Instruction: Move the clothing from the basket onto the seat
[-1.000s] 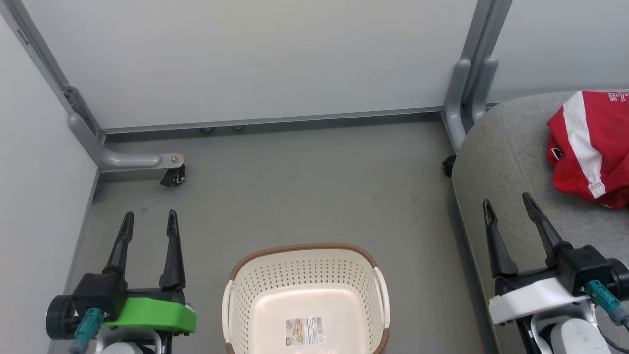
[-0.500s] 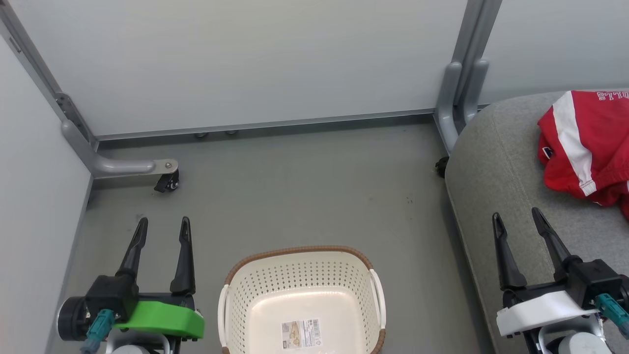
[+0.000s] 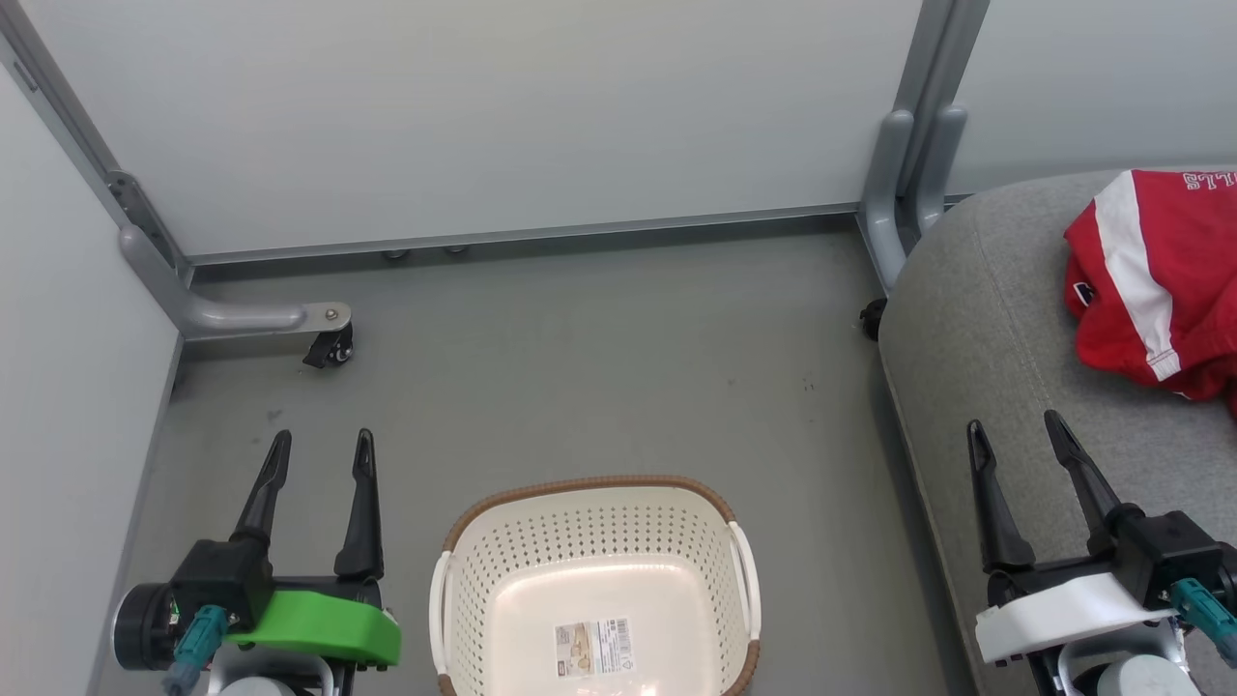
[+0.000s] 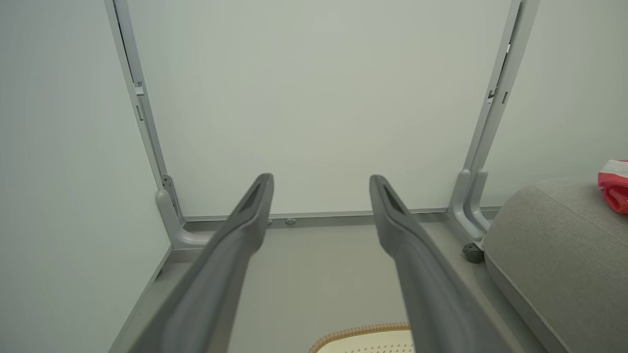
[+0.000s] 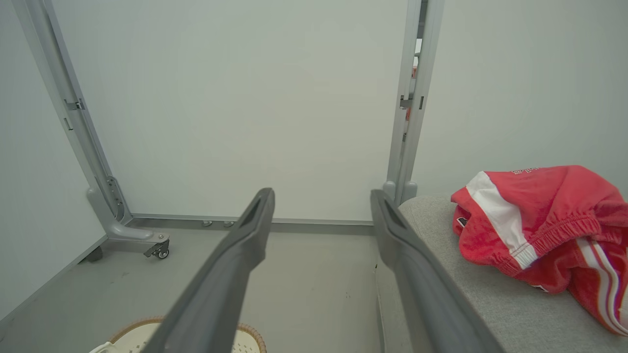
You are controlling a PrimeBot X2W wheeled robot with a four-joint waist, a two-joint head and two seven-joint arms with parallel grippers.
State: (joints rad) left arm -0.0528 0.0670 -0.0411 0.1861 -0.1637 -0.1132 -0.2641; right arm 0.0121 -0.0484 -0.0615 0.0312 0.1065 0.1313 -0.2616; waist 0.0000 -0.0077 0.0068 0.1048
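Nearest, the basket (image 3: 589,484) sits on the floor (image 3: 599,367) between the two tools, bare inside but for a paper label (image 3: 596,648) on its bottom. Further off to the right, the clothing (image 3: 1155,280) lies in a crumpled red heap on the seat (image 3: 976,329), well apart from the basket. Judged from that, the moving looks still to be done, with the clothing left to lift.

The heap looks soft, light and limp. It would likely sag and trail from any single pinch, though the fabric should not slip much between the fingers. A thick fold, or the elasticated hem (image 5: 564,235) in the right wrist view, would be a surer hold than a loose edge. Whether the heap is one garment or two I cannot tell for certain.

The left tool (image 3: 322,440) hangs over the floor just left of the basket — jaws spread wide, nothing between them, touching nothing. The right tool (image 3: 1013,423) hangs above the seat's near left edge, equally wide and empty, its fingertips short of the clothing.
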